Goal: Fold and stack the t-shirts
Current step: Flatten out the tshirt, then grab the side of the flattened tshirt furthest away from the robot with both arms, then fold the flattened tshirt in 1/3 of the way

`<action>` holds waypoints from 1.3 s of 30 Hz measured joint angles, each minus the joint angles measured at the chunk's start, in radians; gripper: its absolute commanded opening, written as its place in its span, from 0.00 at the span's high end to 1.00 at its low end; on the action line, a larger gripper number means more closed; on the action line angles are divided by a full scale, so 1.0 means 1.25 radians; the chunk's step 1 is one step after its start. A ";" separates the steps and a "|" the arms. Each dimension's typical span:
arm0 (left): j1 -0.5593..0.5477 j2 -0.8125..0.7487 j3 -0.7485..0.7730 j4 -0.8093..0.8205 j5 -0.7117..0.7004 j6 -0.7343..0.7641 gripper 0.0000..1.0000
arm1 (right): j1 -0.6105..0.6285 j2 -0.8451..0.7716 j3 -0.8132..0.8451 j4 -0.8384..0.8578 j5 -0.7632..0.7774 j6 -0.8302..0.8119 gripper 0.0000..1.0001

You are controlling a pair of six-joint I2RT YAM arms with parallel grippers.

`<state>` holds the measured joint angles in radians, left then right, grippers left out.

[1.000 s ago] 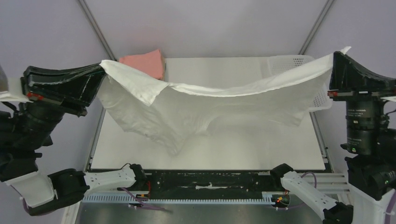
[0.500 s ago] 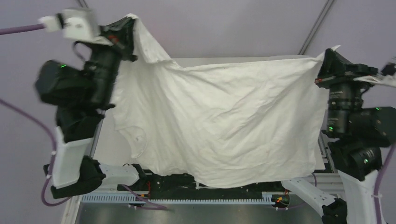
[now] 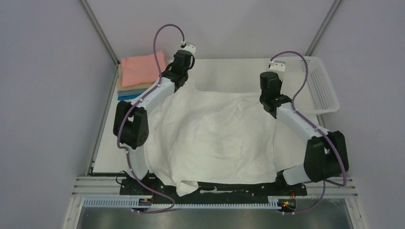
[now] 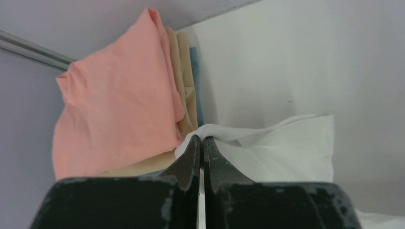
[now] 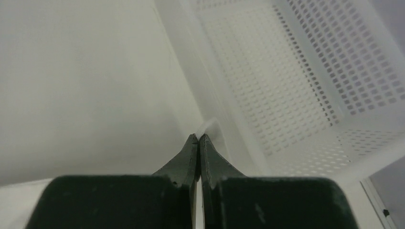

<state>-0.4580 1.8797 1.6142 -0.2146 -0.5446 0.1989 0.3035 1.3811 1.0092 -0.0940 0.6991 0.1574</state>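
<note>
The left claw and right claw each pinched the white t-shirt. The right's thin bite could slip under tension.

Bright, even light, faint shadows; wrist views soft up close.

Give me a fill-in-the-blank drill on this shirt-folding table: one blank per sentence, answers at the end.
1. Both arms' jaws are shut on far corners of the ____ t-shirt spread across the table.
2. The folded stack, salmon pink on top, sits at the table's far ____ corner.
3. The mesh basket stands at the table's far ____ corner.
Missing words: white; left; right.
</note>
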 measured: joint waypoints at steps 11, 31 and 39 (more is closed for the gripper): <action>0.089 0.326 0.194 0.027 0.081 -0.103 0.98 | -0.044 0.339 0.066 0.130 -0.072 0.028 1.00; 0.150 0.490 0.438 0.026 0.219 -0.204 0.98 | -0.106 0.530 0.334 0.195 -0.036 -0.050 1.00; 0.151 0.457 0.333 0.070 0.306 -0.208 0.98 | -0.110 0.534 0.327 0.190 -0.089 -0.056 1.00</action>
<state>-0.2695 2.4508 2.0308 -0.1265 -0.1616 -0.0616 0.1658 2.0483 1.4174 0.1440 0.5877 0.0879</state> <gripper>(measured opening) 0.039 0.011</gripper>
